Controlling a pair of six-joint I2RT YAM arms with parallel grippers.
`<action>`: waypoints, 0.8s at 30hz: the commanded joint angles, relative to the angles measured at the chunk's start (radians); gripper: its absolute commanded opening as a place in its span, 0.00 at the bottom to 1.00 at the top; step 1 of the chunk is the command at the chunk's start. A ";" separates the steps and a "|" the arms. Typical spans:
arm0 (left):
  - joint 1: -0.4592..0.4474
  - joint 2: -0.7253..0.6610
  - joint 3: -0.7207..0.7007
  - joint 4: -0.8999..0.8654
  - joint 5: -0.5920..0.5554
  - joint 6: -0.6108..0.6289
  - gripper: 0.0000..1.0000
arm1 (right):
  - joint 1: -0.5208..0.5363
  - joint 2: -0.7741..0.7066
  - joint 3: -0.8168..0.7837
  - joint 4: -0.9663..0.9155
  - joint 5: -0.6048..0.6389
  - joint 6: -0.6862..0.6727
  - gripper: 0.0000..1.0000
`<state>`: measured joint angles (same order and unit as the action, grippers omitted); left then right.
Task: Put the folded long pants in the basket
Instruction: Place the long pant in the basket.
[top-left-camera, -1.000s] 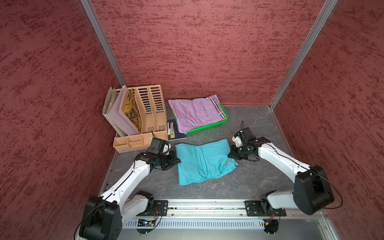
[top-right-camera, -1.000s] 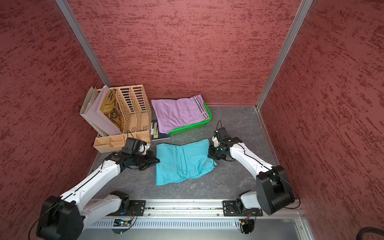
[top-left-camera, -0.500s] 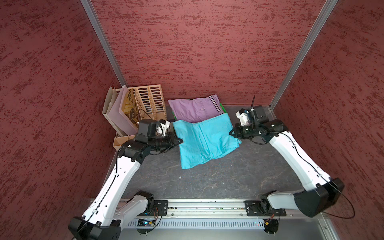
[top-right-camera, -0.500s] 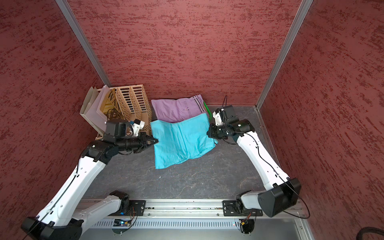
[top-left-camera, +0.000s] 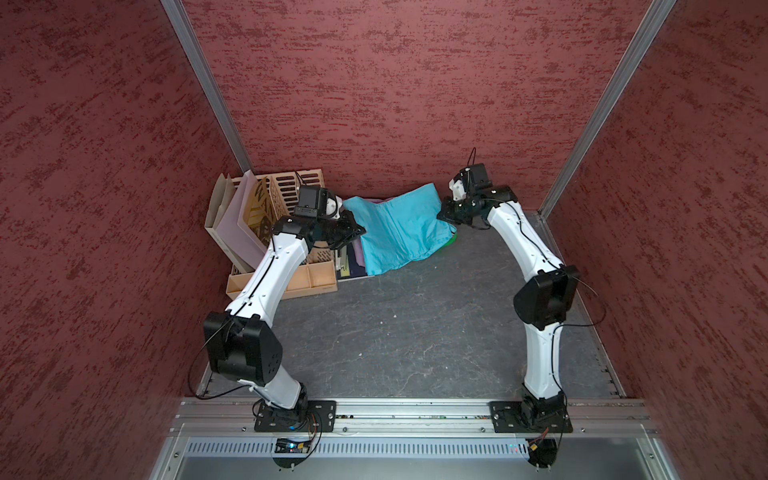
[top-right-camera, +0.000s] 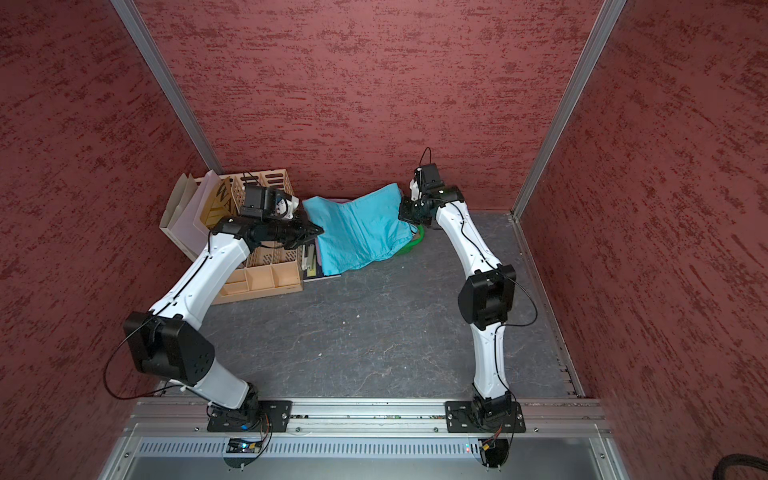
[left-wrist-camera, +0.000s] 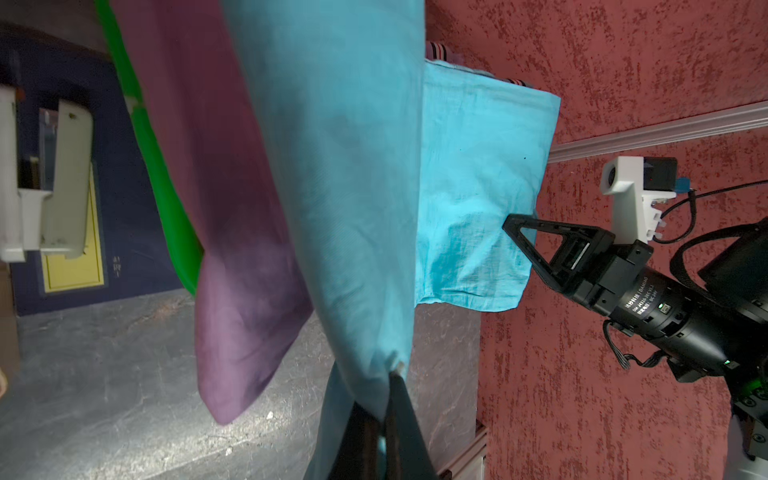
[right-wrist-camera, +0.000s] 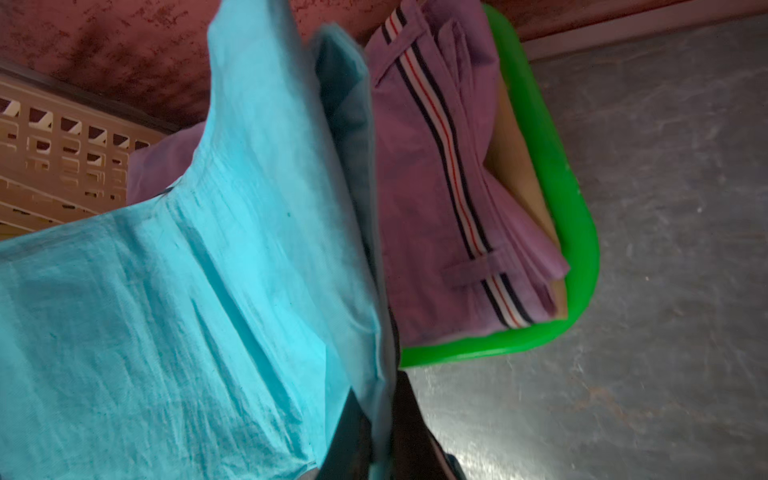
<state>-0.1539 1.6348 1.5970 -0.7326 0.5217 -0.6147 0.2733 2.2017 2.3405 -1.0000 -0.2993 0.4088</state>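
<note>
The teal pants (top-left-camera: 395, 232) hang spread between the two arms, above the green basket (right-wrist-camera: 552, 174) at the back of the table. The left gripper (top-left-camera: 355, 230) is clamped shut on one edge of the teal cloth; in the left wrist view its closed fingers (left-wrist-camera: 399, 399) pinch a gathered corner. The right gripper (top-left-camera: 444, 214) is likewise closed on the opposite edge, and the right wrist view shows the fabric running straight into its shut jaws. Between the two grippers the cloth sags, and its lower fold droops in front of the basket toward the grey tabletop (top-left-camera: 415, 332).

Below and just beyond the right gripper, the lilac pants (right-wrist-camera: 440, 187) with the striped waistband already lie in the basket, and a khaki tan layer (right-wrist-camera: 519, 174) shows under them against the green rim. Orange pants cannot be seen in any view; they may be buried under the stack, but that cannot be told. Beside the left gripper stands the beige file organiser (top-left-camera: 291, 232), which is no part of the job, and a dark blue book (left-wrist-camera: 104, 166) lies between it and the basket.

Judged from this, at least two pairs are already placed and the teal pair is in transit, carried over its goal but not yet set down. What appears to remain is to lower the cloth onto the lilac pair, so that the hanging fold lands inside the rim instead of draping over the front edge, and then to let go with both grippers.
</note>
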 joint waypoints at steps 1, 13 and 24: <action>0.027 0.056 0.082 0.034 0.019 0.038 0.00 | -0.027 0.056 0.140 0.038 -0.056 0.032 0.00; 0.070 0.243 0.157 0.043 0.082 0.047 0.00 | -0.082 0.268 0.249 0.163 -0.191 0.171 0.00; 0.099 0.240 0.129 0.088 0.094 0.064 0.56 | -0.114 0.284 0.247 0.193 -0.195 0.140 0.33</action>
<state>-0.0689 1.8805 1.7271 -0.6746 0.5938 -0.5728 0.1806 2.5137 2.5465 -0.8795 -0.4950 0.5491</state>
